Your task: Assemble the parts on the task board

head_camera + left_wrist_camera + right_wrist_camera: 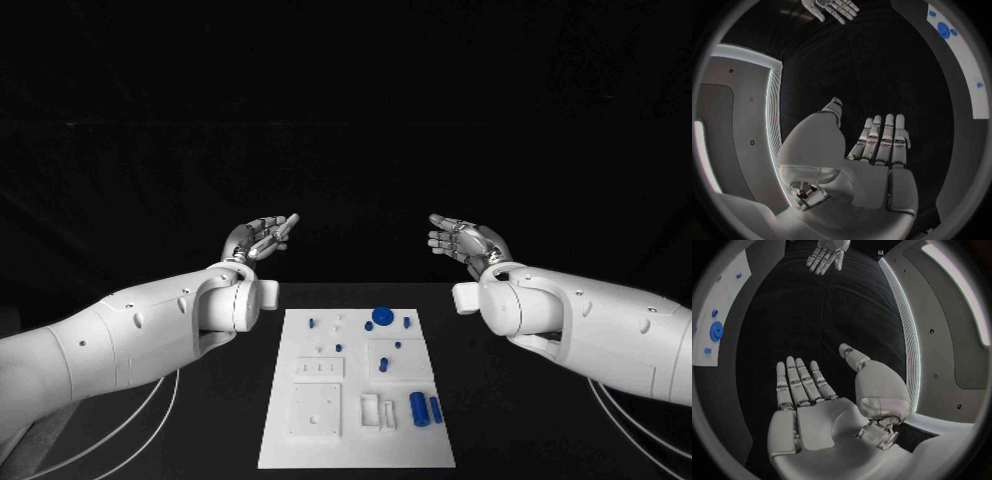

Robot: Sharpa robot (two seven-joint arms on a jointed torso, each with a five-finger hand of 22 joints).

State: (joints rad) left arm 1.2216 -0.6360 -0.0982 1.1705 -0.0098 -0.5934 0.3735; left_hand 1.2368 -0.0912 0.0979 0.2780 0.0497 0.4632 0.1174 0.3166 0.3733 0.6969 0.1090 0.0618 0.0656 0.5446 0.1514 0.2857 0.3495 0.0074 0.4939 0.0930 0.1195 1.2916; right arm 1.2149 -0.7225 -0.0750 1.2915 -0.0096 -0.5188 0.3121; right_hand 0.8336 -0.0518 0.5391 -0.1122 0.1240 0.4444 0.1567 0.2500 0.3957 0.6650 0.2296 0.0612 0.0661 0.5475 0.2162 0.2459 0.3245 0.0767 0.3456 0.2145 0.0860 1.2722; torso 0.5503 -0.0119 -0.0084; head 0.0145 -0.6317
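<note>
Both hands up and idle, nothing picked. My left hand point(260, 238) hangs above the table beyond the far edge of the task board point(325, 440), palm turned inward, fingers together and gently curled, holding nothing. My right hand point(466, 240) mirrors it on the other side, more open and holding nothing. Both wrist views confirm it: flat palms, no part in either.

The board lies between my forearms, long axis running away from me. Loose blue parts sit on it: a round disc point(382, 316) near the far edge, a few small pegs point(339, 348) mid-board, and two longer cylinders point(418, 408) lying side by side near the right edge, closer to me. The left half has white recessed blocks; I can't read the socket shapes from here.

Judgement: assembly not started; the step in hand is the first reach.

How I'd do it well:
- Take the cylinders with the right hand, since they're on its side.
- Come down from above, fingers pre-narrowed, so I don't knock the neighbouring cylinder.
- Pinch across the cylinder, not along it; it'll likely roll if nudged.
- Keep the left hand clear of the board, or use it to steady the board edge if it slides.
- Confirm the matching socket before lifting.
</note>
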